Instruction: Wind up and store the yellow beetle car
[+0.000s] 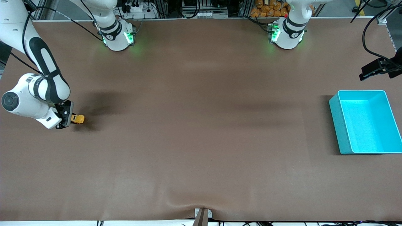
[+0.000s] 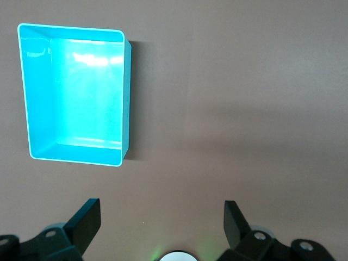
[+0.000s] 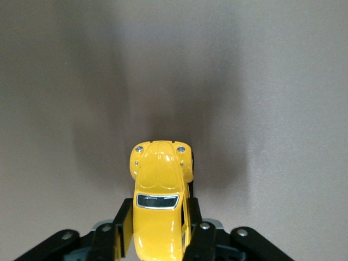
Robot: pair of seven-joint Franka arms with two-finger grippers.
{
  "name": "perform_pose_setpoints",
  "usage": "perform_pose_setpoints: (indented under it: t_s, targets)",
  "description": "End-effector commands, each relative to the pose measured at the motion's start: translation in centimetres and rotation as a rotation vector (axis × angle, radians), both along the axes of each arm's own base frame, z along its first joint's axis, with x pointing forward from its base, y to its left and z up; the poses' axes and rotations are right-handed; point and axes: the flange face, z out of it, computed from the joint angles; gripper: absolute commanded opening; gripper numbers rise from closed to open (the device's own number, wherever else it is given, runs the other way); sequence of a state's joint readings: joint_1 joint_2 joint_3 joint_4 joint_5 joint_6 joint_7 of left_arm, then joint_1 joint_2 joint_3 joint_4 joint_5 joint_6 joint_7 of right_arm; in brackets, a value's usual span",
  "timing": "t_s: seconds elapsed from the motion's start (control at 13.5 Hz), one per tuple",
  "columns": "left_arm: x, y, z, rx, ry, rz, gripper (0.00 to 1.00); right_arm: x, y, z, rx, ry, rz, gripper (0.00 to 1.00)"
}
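The right gripper [image 1: 67, 118] is low at the right arm's end of the table, near nine o'clock in the front view. Its fingers [image 3: 124, 228] are opening on both sides of the yellow car [image 1: 77, 119], whose nose points away from the wrist, to twelve o'clock in the right wrist view. It seems the car sits on the table [image 1: 201, 131] or just above it. I judge this is the release after the winding step. Storing is not done yet: the turquoise bin [image 1: 335, 122], near three o'clock, is empty and well apart from the car. The left gripper [image 2: 162, 223] waits high near the bin with its jaws released.
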State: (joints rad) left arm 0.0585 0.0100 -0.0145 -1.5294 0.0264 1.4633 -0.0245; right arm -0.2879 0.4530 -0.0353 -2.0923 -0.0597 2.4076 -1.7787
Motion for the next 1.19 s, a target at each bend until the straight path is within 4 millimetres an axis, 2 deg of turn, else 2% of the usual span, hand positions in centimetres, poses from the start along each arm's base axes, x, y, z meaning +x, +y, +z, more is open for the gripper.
perform_pose_setpoints:
  t_s: [0.0, 0.22, 0.37, 0.52, 0.82, 0.96, 1.11]
  targets:
    - [0.6, 0.0, -0.5, 0.020, 0.003, 0.002, 1.00, 0.7, -2.7, 0.1, 0.003, 0.036, -0.018, 1.00]
    - [0.6, 0.1, -0.5, 0.020, 0.003, 0.004, 1.00, 3.1, -4.7, 5.4, 0.017, 0.109, -0.057, 1.00]
    - [0.9, 0.3, -1.0, 0.017, 0.012, 0.007, 1.00, 3.9, -5.1, 7.7, 0.021, 0.129, -0.063, 1.00]
    - [1.0, -0.1, -0.9, 0.014, 0.009, 0.001, 1.00, 3.6, -5.9, 8.1, 0.032, 0.145, -0.083, 1.00]
    - [1.6, -0.1, -3.3, 0.006, 0.054, 0.059, 1.00, 3.7, -6.2, 8.6, 0.034, 0.132, -0.094, 1.00]
    - [1.5, -0.2, -4.8, 0.014, 0.083, 0.131, 1.00, 4.0, -6.1, 9.2, 0.026, 0.121, -0.109, 1.00]
    - [1.1, -0.3, -7.2, 0.024, 0.129, 0.197, 1.00, 4.6, -5.8, 11.0, 0.015, 0.091, -0.109, 1.00]
